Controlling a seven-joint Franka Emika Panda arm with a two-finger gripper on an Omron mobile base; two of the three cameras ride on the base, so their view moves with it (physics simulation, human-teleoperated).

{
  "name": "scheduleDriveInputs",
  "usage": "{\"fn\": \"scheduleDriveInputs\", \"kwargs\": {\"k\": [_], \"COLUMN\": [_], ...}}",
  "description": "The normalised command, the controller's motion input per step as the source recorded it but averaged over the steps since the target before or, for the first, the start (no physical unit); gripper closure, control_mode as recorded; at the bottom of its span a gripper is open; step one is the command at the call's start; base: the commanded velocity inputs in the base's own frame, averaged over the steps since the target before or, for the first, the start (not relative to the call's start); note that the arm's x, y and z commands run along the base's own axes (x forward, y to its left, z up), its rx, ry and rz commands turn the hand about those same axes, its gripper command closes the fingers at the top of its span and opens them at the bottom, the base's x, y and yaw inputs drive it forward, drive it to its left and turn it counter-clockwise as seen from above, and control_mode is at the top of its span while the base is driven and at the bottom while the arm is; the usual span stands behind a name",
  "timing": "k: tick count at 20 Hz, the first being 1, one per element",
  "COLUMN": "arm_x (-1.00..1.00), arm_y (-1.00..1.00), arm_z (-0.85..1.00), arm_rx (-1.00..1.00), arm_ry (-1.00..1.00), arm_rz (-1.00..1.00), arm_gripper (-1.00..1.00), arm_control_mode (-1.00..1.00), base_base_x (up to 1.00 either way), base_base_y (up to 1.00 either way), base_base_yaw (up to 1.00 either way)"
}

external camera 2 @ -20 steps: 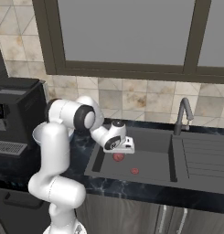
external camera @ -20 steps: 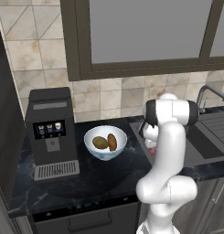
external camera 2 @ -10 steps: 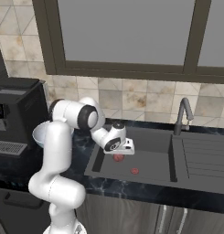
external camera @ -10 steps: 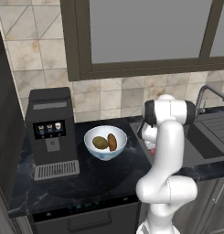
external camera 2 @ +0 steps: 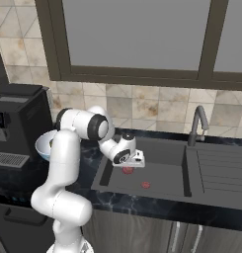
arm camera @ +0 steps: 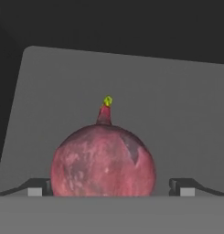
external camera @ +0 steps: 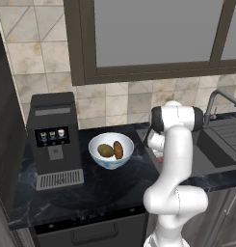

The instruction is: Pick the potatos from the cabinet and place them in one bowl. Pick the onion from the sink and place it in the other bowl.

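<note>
The reddish-pink onion (arm camera: 103,162) lies on the floor of the dark sink (external camera 2: 162,175), its stem pointing away from the hand. My gripper (arm camera: 111,188) is open, low in the basin, with one fingertip on each side of the onion (external camera 2: 127,170) and a gap showing only at the right one. Whether the pads touch it I cannot tell. Both potatos, one olive-brown (external camera: 105,150) and one orange-brown (external camera: 118,149), rest in the white bowl (external camera: 94,144) on the counter. The dark cabinet (external camera: 3,144) stands at the far left. The other bowl is out of view.
A smaller bright red bit (external camera 2: 145,185) lies in the basin right of the onion. The curved tap (external camera 2: 196,123) and ridged draining board (external camera 2: 221,165) are further right. A black coffee machine (external camera: 52,140) stands left of the white bowl.
The hand has sunk a little further into the sink, closer over the onion. Its jaws have stayed wide.
</note>
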Motion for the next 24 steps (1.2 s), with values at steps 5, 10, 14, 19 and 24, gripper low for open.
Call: {"fn": "scheduleDriveInputs", "kwargs": {"k": [5,10,14,19,24], "arm_x": [0.01,0.0,0.0,0.0,-0.05], "arm_y": [0.0,0.0,0.0,0.0,-0.04], "arm_z": [-0.11,-0.21,-0.22,-0.15,0.0], "arm_rx": [0.0,0.0,0.0,0.0,0.0], "arm_ry": [0.0,0.0,0.01,0.0,0.0], "arm_rz": [0.0,0.0,0.0,0.0,0.0], "arm_gripper": [-1.0,1.0,1.0,1.0,1.0], "arm_control_mode": [-1.0,-1.0,-1.0,-1.0,-1.0], "base_base_x": [0.0,0.0,0.0,0.0,0.0], "base_base_y": [0.0,0.0,0.0,0.0,0.0], "base_base_yaw": [0.0,0.0,0.0,0.0,0.0]}}
